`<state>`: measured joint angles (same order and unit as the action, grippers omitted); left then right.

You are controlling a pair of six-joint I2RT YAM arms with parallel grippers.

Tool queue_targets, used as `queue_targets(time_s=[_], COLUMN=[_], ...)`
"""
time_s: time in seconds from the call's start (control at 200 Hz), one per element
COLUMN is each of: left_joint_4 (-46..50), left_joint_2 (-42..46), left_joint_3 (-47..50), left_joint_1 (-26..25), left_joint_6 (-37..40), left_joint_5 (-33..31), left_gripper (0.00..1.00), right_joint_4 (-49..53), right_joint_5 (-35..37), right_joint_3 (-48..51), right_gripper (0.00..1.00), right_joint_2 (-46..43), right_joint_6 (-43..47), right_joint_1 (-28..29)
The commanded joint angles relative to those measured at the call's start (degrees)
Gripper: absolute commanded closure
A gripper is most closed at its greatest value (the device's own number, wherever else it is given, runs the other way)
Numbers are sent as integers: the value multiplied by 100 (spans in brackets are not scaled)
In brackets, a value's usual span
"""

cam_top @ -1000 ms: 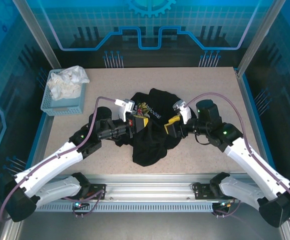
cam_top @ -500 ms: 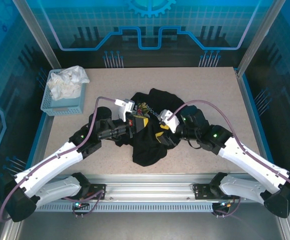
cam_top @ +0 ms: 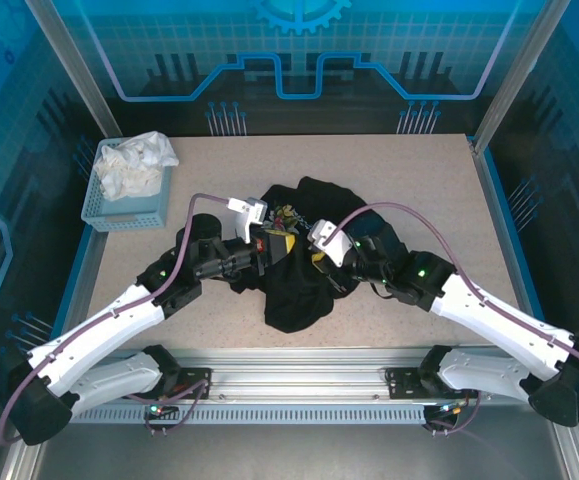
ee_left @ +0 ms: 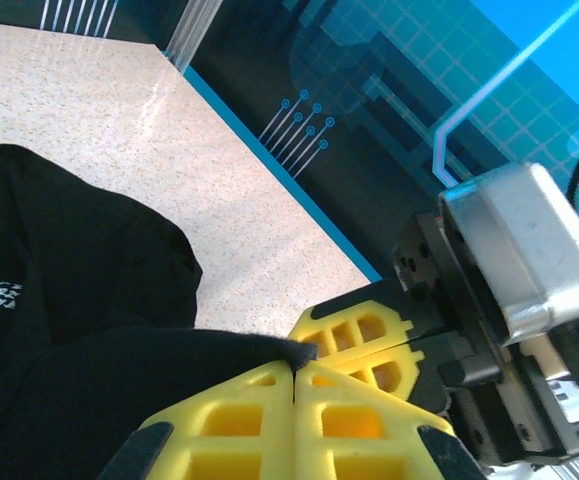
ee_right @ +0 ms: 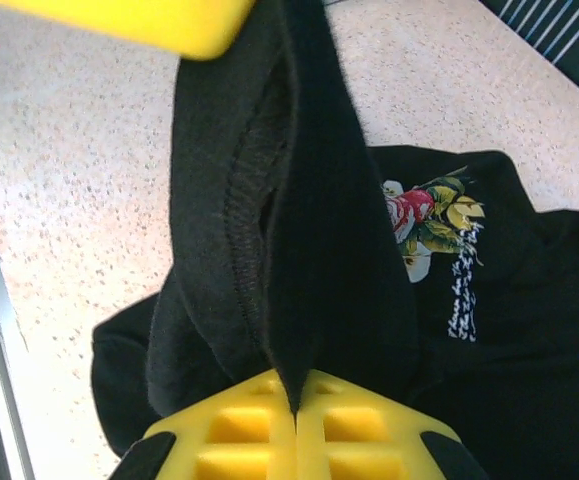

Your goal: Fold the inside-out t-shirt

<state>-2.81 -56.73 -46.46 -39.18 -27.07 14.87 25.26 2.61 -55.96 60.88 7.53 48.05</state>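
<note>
Gripping confirmed: inside-out t-shirt [cam_top: 294, 295], crumpled on surface [cam_top: 419, 180], is clamped by left hand [cam_top: 279, 246] and right hand [cam_top: 318, 262], close together.

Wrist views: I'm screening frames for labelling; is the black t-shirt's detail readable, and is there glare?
Right wrist view: the black soft-fabric t-shirt is sharp, seam stitching and flower print readable, while the speckled beige tabletop washes out at the left edge. Left wrist view: the shirt is a near-featureless dark mass; a glare streak crosses the tabletop.
</note>
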Motion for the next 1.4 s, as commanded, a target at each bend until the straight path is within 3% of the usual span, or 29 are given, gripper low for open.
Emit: queue_targets(time_s=[0.0,0.1,0.165,0.36,0.45,0.61,0.83,0.94,1.04,1.276,1.396], left_joint_4=[179,447,461,-29,-162,-596,-413,-387,-336,-277,-443], left_joint_2=[58,77,209,1110,1423,1354,437,10,-319,-479,-492], left_joint_3=[-40,28,199,1158,1561,1846,1569,1411,1295,1208,1224], left_joint_1=[-2,3,12,7,-4,-266,-673,-790,-811,-790,-706], left_joint_6=[71,361,528,530,353,75,581,790,913,1298,1476], left_joint_5=[-591,-1394,-1598,-851,-593,-123,-516,-619,-889,-2010,-2015], left_gripper=[98,85,76,58,57,65,49,46,51,93,96], right_joint_4=[-249,-395,-466,-571,-642,-627,-612,-592,-568,-342,-330], right_joint_5=[-310,-1089,-1383,-1920,-2108,-2141,-2164,-2203,-2238,-2379,-2645], right_joint_3=[-398,-618,-741,-960,-982,-1038,-1037,-1044,-1052,-1144,-1171], right_gripper=[100,100,100,100,100,100,100,100,100,100,100], right_joint_2=[-202,-194,-135,139,220,343,379,372,354,284,284], right_joint_6=[-370,-764,-978,-1569,-1831,-1994,-2034,-2061,-2071,-2019,-2092], right_joint_1=[-28,-251,-373,-812,-1012,-1131,-1227,-1313,-1358,-1471,-1548])
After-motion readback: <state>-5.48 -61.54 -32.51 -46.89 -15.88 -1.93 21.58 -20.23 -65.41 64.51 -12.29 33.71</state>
